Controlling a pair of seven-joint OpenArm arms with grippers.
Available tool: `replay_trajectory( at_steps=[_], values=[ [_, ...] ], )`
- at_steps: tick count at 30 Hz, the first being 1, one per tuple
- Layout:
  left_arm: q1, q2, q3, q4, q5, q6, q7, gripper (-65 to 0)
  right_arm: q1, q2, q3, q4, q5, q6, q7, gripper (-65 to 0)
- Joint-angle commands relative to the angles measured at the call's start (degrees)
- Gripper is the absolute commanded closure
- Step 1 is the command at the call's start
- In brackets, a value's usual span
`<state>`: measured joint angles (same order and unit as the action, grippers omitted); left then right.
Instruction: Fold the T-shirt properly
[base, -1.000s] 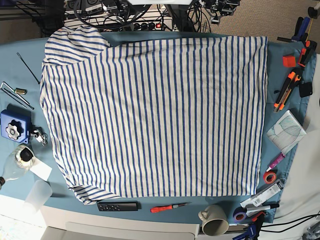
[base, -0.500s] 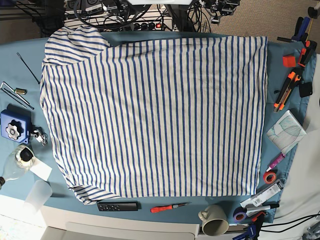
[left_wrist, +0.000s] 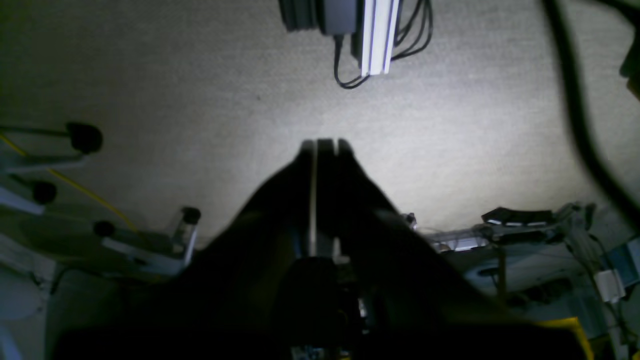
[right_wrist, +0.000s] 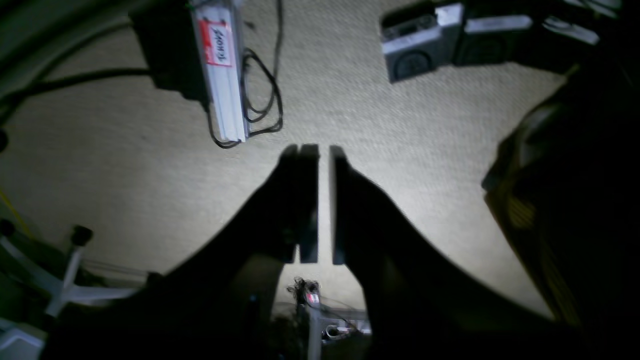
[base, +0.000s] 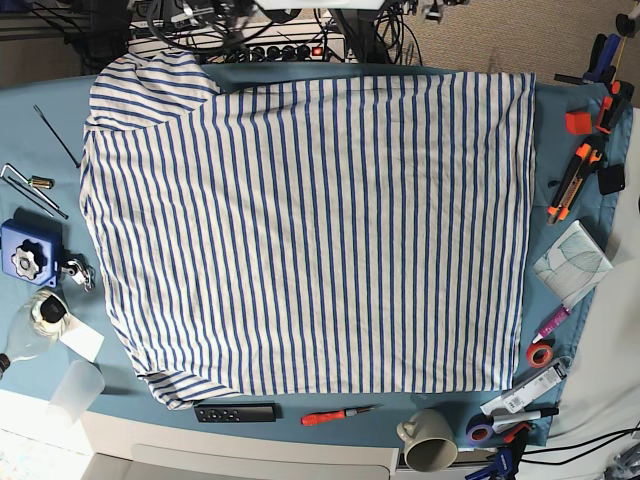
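The T-shirt, white with thin blue stripes, lies spread flat over most of the blue table. One sleeve shows at the far left corner. Neither gripper shows clearly in the base view. In the left wrist view my left gripper is shut and empty, with only a thin slit between the fingers, over beige carpet. In the right wrist view my right gripper is shut and empty, with a narrow slit, over the same carpet. Neither wrist view shows the shirt.
Around the shirt lie a black remote, a red screwdriver, a mug, a blue device, a clear cup, an orange cutter, a white packet and a tape roll.
The shirt has not moved. The arm parts and cables at the top edge of the base view have shifted slightly.
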<state>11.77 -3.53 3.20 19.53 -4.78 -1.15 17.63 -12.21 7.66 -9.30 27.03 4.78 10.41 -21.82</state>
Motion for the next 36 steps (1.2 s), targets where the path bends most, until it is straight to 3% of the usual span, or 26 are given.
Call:
replay_trajectory(
  at_steps=[1, 5, 14, 16, 21, 26, 36],
  values=[
    [1.16, -0.57, 0.00, 1.44, 0.04, 0.00, 0.22, 0.0, -0.74, 1.01, -0.02, 0.50, 0.35, 0.52, 0.24, -4.0],
    [5.55, -2.49, 0.00, 8.68, 0.02, 0.00, 0.33, 0.0, -4.17, 3.74, -0.02, 4.68, 0.33, 2.36, 0.81, -4.0],
    [16.04, -7.02, -0.02, 27.71, -3.21, 0.11, 0.35, 0.0, -17.64, 9.44, -0.02, 26.27, 0.33, 2.47, 0.83, -3.9],
    [18.03, -7.69, -0.02, 31.80, -3.19, 2.25, 0.37, 0.0, -20.44, 10.25, -0.02, 30.93, 0.33, 2.40, 0.72, -3.9],
    [23.15, -8.46, -0.02, 41.83, -2.95, 10.36, 0.98, 0.0, -27.17, 11.26, 0.02, 40.65, 0.24, 1.40, -0.52, -3.9],
    [28.89, -8.98, -0.55, 52.70, -2.73, 13.22, 1.01, 0.0, -34.40, 11.21, 1.62, 50.95, -0.13, -0.07, -0.74, -3.9],
    [40.44, -9.01, -9.01, 77.13, -2.84, 13.16, 3.69, 0.0, -44.78, 11.21, 11.45, 71.89, -0.09, -0.07, -4.48, -3.9]
  ],
)
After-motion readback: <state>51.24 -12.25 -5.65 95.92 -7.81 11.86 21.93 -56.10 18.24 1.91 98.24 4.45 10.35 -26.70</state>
